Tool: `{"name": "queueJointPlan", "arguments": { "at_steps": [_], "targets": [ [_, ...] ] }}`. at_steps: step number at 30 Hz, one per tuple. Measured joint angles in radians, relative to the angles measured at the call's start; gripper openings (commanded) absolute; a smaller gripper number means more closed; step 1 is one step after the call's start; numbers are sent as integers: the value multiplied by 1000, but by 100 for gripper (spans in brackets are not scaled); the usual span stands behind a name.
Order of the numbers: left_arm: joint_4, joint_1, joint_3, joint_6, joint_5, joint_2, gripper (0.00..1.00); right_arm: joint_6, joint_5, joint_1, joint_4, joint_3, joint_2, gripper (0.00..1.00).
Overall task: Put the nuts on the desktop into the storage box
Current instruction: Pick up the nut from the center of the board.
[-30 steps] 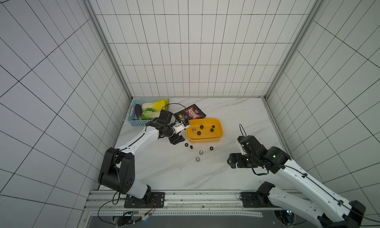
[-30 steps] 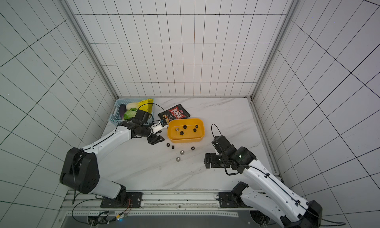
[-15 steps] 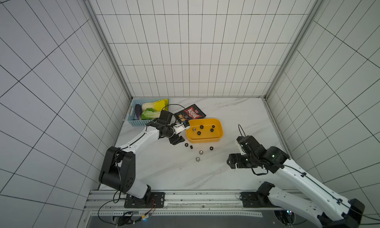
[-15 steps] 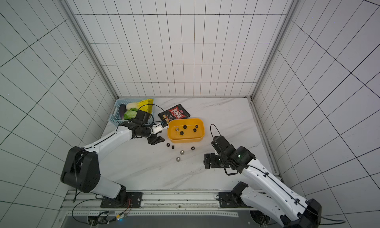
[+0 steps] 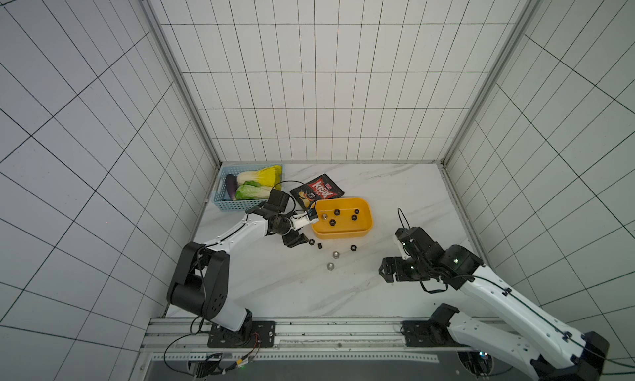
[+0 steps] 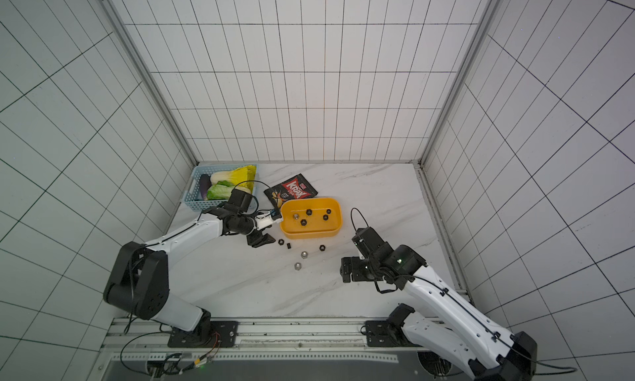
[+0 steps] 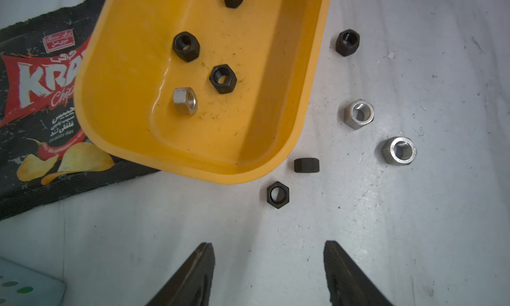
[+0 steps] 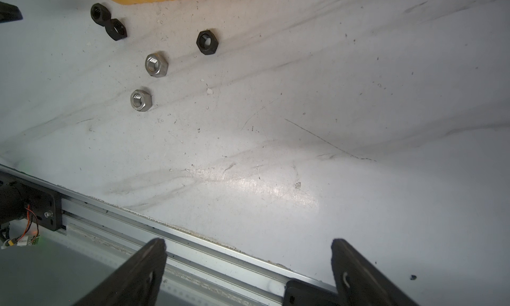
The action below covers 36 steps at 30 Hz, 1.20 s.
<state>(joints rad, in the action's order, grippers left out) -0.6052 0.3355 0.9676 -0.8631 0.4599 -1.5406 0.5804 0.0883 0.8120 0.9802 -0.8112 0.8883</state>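
Eyeballing it front to back: right tool [image 8: 248, 242] spread wide, empty, over bare surface [image 8: 303, 152]. Five nuts [image 7: 358, 114] loose just beside the storage box [image 7: 193, 172], five more inside. Left tool [image 7: 268, 245] spread, empty, pointed at the nearest black nut [image 7: 278, 194]. They look hard and slick, so pinch across opposite flats. Both top views show dots; left wrist view shows one nut [image 7: 306, 165] standing on edge.

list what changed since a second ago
Right gripper, open, stays still; nothing gripped or let go. Left gripper stays open beside the yellow-orange plastic storage box; five hexagonal metal nuts remain on the white marble desktop, five in the box.
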Motion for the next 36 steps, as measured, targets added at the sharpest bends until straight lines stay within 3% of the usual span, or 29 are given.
{"name": "queueJointPlan", "arguments": {
  "at_steps": [24, 36],
  "targets": [
    [156, 100, -66, 18, -100, -138, 67, 0, -5, 0, 0, 0, 15, 96],
    [158, 138, -46, 37, -116, -184, 61, 0, -7, 0, 0, 0, 21, 96]
  ]
}}
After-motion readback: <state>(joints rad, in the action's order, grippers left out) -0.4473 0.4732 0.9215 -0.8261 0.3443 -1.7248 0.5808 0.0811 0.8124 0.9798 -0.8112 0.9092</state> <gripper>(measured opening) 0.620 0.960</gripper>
